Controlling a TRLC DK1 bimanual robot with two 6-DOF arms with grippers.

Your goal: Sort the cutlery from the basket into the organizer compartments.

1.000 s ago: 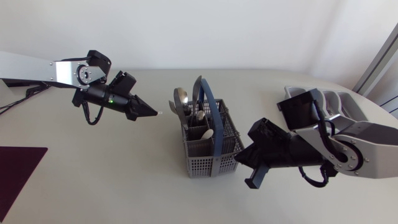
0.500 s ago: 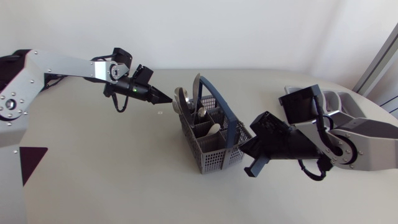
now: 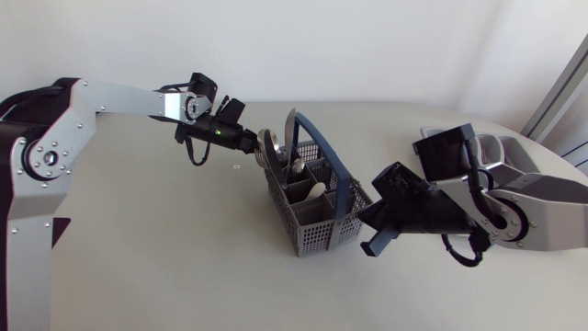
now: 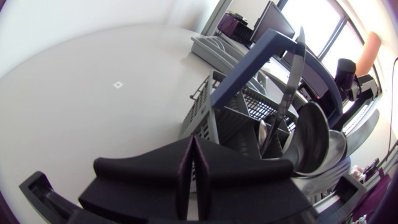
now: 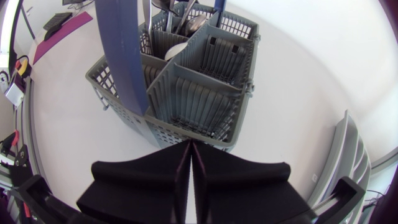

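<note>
A grey perforated cutlery basket (image 3: 312, 241) with a blue handle (image 3: 322, 161) stands mid-table. Spoons (image 3: 267, 142) and a knife (image 3: 290, 124) stick up from its far compartments. My left gripper (image 3: 253, 147) is shut and empty, its tip right beside the spoons at the basket's far left corner. In the left wrist view the shut gripper (image 4: 193, 149) points at the basket (image 4: 205, 112) and spoons (image 4: 311, 137). My right gripper (image 3: 370, 241) is shut and empty at the basket's near right corner; the right wrist view shows the gripper (image 5: 189, 149) touching the basket wall (image 5: 186, 102).
The grey organizer (image 3: 503, 152) lies at the table's far right, partly hidden behind my right arm; its rim (image 5: 345, 168) shows beside the right gripper. A small white mark (image 3: 236, 167) is on the table left of the basket.
My left arm swung right and away, bringing its shut gripper up to the spoons. The basket turned and slid a little right. The right gripper shifted slightly with it.
</note>
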